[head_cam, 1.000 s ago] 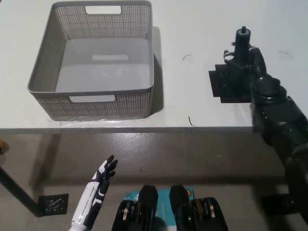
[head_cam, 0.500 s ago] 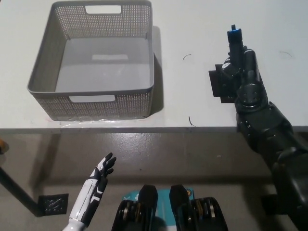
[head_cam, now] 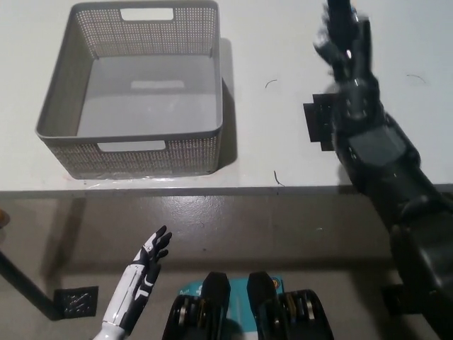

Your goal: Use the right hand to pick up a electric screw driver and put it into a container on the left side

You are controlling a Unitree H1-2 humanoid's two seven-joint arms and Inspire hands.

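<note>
My black right hand [head_cam: 352, 49] is raised over the table's right part, shut on the dark electric screwdriver [head_cam: 339, 15], which stands upright in the grip and reaches the picture's top edge. The grey mesh container [head_cam: 58, 92] stands empty on the table's left part, well apart from the hand. My white left hand [head_cam: 150, 253] rests low in front of the table edge, open with fingers apart.
A black mat [head_cam: 317, 125] lies on the white table [head_cam: 269, 149] beneath my right forearm. The table's front edge [head_cam: 233, 190] runs across the picture's middle, with floor below it. Small dark marks dot the tabletop.
My right hand has lifted the screwdriver off the black mat and carried it upward and slightly left in the picture. The left hand has stayed low.
</note>
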